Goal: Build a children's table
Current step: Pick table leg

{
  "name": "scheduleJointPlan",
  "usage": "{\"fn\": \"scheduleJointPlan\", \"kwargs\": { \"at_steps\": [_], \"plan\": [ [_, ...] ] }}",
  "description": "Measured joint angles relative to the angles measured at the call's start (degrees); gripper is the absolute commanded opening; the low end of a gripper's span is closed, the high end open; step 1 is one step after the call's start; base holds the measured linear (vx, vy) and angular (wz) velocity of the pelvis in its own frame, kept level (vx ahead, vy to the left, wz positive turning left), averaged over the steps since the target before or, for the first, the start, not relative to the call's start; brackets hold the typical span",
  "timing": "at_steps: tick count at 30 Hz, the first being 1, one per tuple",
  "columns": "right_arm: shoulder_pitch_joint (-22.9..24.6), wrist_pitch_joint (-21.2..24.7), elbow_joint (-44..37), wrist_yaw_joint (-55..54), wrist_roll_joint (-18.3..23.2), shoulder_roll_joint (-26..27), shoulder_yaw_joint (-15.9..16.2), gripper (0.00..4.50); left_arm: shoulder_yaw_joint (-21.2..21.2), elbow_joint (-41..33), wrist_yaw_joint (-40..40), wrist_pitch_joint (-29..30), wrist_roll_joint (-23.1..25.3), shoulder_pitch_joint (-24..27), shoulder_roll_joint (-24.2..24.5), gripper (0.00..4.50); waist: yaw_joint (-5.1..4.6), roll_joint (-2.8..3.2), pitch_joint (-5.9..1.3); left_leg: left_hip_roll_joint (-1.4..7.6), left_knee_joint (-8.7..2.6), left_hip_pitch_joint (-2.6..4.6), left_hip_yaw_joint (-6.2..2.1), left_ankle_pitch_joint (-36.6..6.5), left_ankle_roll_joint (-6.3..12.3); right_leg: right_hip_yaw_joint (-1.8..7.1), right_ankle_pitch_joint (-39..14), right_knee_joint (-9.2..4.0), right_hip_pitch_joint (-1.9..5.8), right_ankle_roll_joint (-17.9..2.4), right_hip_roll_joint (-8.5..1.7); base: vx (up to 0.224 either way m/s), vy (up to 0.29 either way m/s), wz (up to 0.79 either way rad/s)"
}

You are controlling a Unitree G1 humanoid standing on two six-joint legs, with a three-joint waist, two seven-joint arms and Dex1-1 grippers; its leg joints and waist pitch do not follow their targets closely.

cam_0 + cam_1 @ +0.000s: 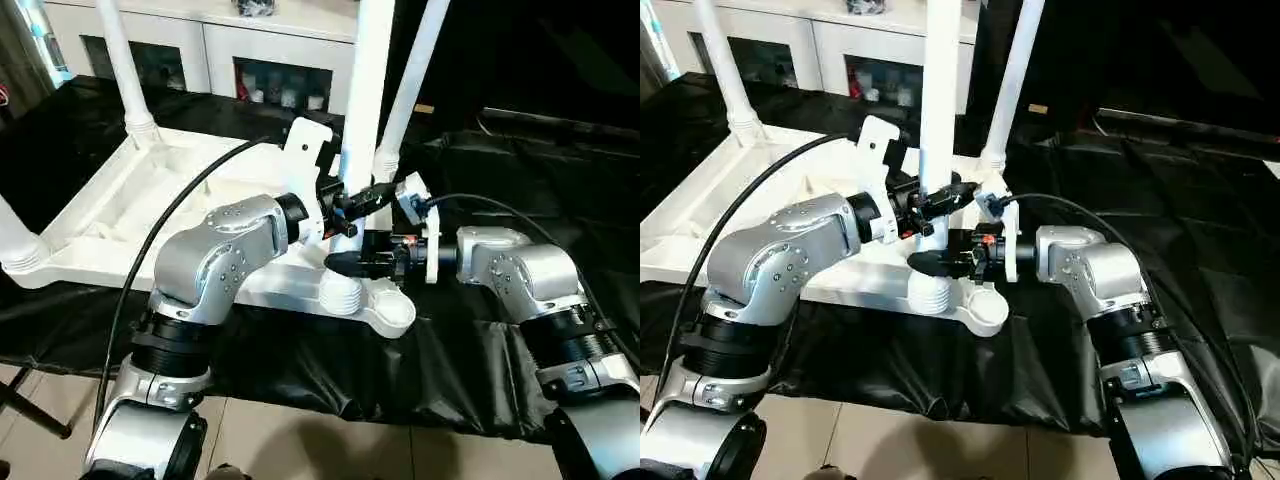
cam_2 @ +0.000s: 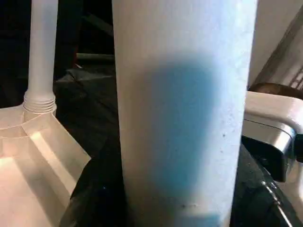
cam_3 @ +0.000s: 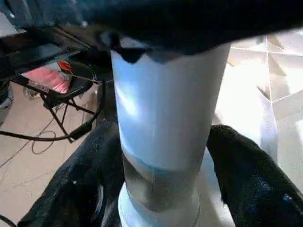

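The white tabletop (image 1: 120,215) is laid upside down on a black cloth (image 1: 440,350). A white leg (image 1: 365,100) is stood upright in the near corner socket (image 1: 342,293). It is gripped by the left gripper (image 1: 352,208) higher up and by the right gripper (image 1: 352,262) just above the socket. Three other legs are seen standing in the other corners.

White glass-door cabinet (image 1: 200,45) behind, black cloth (image 1: 480,350) over worktop, tiled floor (image 1: 330,440)
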Motion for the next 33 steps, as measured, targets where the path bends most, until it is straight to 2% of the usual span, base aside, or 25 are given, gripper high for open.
{"fn": "scheduleJointPlan", "kwargs": {
  "at_steps": [2,4,7,8,12,14,15,19,21,22,26,31,33],
  "plan": [
    [0.0,0.0,0.0,0.3,0.0,0.0,0.0,2.83,0.4,0.0,0.0,0.5,-0.4,0.0,-0.3,1.9,0.01,-0.06,0.0,0.0,0.0,0.0,0.0,0.0,0.0,0.0,0.0,0.0,0.0,0.0,0.0,0.0,0.0,0.0],
    [0.0,0.0,0.0,0.4,0.0,0.0,0.0,2.5,0.7,0.0,0.0,0.7,-0.6,0.0,-0.5,1.9,0.02,-0.08,-0.01,0.0,0.0,0.0,0.0,0.0,0.0,0.0,0.0,0.0,0.0,0.0,0.0,0.0,0.0,0.0],
    [0.0,0.0,0.0,0.8,0.0,0.0,0.0,2.44,1.2,0.0,0.0,1.0,-0.9,0.0,-0.8,1.9,0.02,-0.1,-0.01,0.0,0.0,-0.01,0.0,0.0,0.0,0.0,0.0,0.0,0.0,0.0,0.0,0.0,0.0,0.0],
    [0.0,0.0,0.1,1.0,0.0,0.1,-0.1,2.18,1.3,0.0,0.0,1.1,-0.9,0.0,-0.9,1.9,0.03,-0.11,-0.02,0.0,0.0,0.0,0.0,0.0,0.0,0.0,0.0,0.0,0.0,0.0,0.0,0.0,0.0,0.0],
    [-0.1,-0.4,0.9,1.5,0.0,0.4,-0.3,1.92,1.8,0.0,0.0,1.8,-1.2,0.0,-1.1,1.9,0.02,-0.11,-0.02,0.0,0.01,0.0,-0.01,0.0,0.0,0.0,0.0,0.0,0.0,0.0,0.0,0.0,0.0,0.0],
    [-0.1,-0.5,1.1,1.4,0.0,0.5,-0.4,1.88,1.9,0.0,0.2,1.8,-1.2,0.0,-1.1,1.9,0.02,-0.11,-0.02,0.0,0.01,0.0,-0.01,0.0,0.0,0.0,0.0,0.0,0.0,0.0,0.0,0.0,0.0,0.0],
    [-0.1,-0.6,1.1,1.4,0.0,0.6,-0.5,1.86,1.8,0.0,0.4,1.8,-1.2,0.0,-1.1,2.46,0.04,-0.12,-0.02,0.0,0.01,0.0,0.0,0.0,0.0,0.0,0.0,0.0,0.0,0.0,0.0,0.0,0.0,0.0],
    [-0.3,-1.0,1.2,0.9,-0.1,0.6,-0.6,1.86,2.9,0.6,1.9,1.9,-1.4,0.0,-2.3,2.65,0.05,-0.13,-0.02,0.0,0.03,-0.01,0.0,0.0,0.0,0.0,0.0,0.0,0.01,0.0,0.0,0.0,0.0,0.0],
    [-0.5,-1.0,1.4,0.4,-0.1,0.7,-0.8,1.86,3.8,1.4,2.9,1.8,-1.4,-0.4,-3.5,3.02,0.06,-0.14,-0.01,0.0,0.04,-0.01,0.0,0.0,0.0,0.0,0.0,0.0,0.02,0.0,0.0,0.0,0.0,0.0],
    [-0.7,-1.0,1.5,0.3,-0.2,0.6,-0.8,1.86,4.4,1.7,3.5,1.4,-1.4,-0.6,-3.8,3.02,0.05,-0.15,-0.01,0.0,0.04,-0.01,-0.01,0.0,0.01,0.0,0.0,0.0,0.01,0.0,0.0,0.0,0.0,0.0],
    [0.2,-0.2,2.4,0.4,-1.0,1.4,1.0,1.86,8.7,1.7,4.6,-2.2,-2.2,-5.8,-3.8,3.35,-0.02,-0.25,0.01,0.02,0.04,0.0,-0.03,0.0,-0.02,-0.01,0.1,0.0,0.0,0.0,0.01,0.0,0.0,0.0],
    [0.2,-0.2,2.4,0.4,-1.4,1.4,1.0,1.85,9.6,1.9,5.2,-2.7,-2.3,-6.3,-3.8,3.35,0.02,-0.32,-0.03,0.02,0.04,-0.02,-0.03,0.0,-0.02,-0.01,0.1,0.0,0.01,0.0,0.01,0.0,0.0,0.0],
    [0.2,-0.2,2.4,0.4,-1.4,1.4,1.0,1.85,9.7,1.9,5.3,-2.7,-2.3,-6.3,-3.9,3.08,0.13,-0.32,-0.03,0.02,0.05,-0.01,-0.03,0.0,-0.02,-0.01,0.1,0.0,0.02,0.0,0.01,0.0,0.0,0.0]
  ]
}}
